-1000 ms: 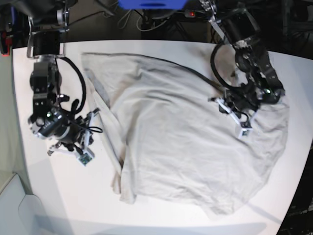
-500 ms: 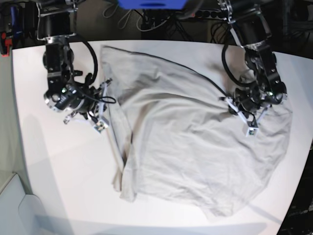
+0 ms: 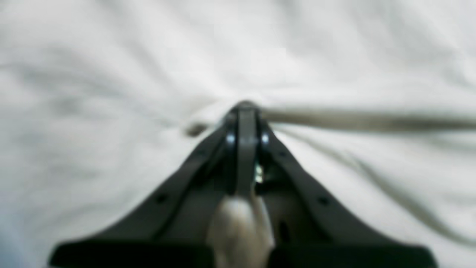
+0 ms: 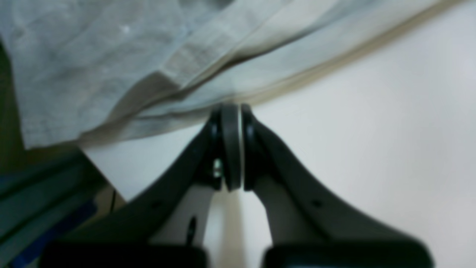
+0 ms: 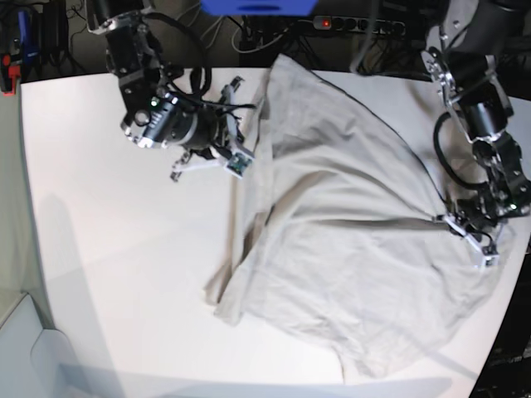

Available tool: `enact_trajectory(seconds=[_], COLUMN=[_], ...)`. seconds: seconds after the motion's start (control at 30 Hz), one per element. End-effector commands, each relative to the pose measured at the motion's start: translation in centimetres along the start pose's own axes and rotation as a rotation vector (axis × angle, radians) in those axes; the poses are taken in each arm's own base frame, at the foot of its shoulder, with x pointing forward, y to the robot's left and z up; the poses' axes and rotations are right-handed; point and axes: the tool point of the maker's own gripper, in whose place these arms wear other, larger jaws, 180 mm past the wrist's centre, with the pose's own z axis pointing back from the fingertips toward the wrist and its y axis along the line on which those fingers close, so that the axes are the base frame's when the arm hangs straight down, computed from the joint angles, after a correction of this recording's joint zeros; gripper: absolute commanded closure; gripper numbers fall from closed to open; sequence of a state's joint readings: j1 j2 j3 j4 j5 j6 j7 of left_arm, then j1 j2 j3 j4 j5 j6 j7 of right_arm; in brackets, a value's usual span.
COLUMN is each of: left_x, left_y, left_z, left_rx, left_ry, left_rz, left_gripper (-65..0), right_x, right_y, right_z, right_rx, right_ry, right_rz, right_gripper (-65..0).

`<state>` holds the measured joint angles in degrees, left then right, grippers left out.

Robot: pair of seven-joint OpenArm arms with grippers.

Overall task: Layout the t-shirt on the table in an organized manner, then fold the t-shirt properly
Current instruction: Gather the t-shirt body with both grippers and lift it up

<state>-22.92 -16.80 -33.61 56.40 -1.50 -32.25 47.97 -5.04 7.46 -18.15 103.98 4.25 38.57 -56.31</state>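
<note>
The light grey-beige t-shirt (image 5: 348,249) lies rumpled over the right half of the white table (image 5: 108,249). One part is drawn up toward the far edge. My right gripper (image 5: 249,124) is at the shirt's far-left edge. In the right wrist view this gripper (image 4: 231,108) is shut, with the t-shirt's (image 4: 111,56) folded hem at its tips and bare table (image 4: 353,111) below. My left gripper (image 5: 446,220) sits at the shirt's right side. In the left wrist view it (image 3: 245,106) is shut on a pinch of the t-shirt (image 3: 111,74), and a taut crease runs off to the right.
Beyond the far table edge are a power strip (image 5: 357,25), cables and a blue object (image 5: 257,7). Dark and blue gear (image 4: 37,193) shows past the table corner in the right wrist view. The left arm stands close to the table's right edge.
My right gripper has swung from the near left to the far middle, moving empty above the table. My left gripper has shifted right and nearer, pulling the cloth taut.
</note>
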Motion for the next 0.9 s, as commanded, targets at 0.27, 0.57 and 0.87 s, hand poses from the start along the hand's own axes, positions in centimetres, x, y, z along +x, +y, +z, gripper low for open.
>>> enact_trajectory(seconds=[0.27, 0.57, 0.87], left_x=[5.1, -4.3, -11.6], left_y=[-4.2, -19.0, -21.6], left_z=[6.0, 5.0, 2.7], left_rx=[-0.118, -0.318, -0.305], left_ry=[-0.205, -0.078, 0.059], left_rz=[0.126, 0.083, -0.041], left_gripper=[-0.2, -0.2, -0.2], right_x=[2.8, 10.6, 14.5], right_y=[-8.1, -15.7, -13.9], right_z=[1.9, 2.2, -1.1], right_rx=[-0.158, -0.254, -0.150], right_ry=[-0.031, -0.097, -0.159], right_rz=[0.114, 0.151, 0.097], right_gripper=[-0.6, -0.6, -0.7])
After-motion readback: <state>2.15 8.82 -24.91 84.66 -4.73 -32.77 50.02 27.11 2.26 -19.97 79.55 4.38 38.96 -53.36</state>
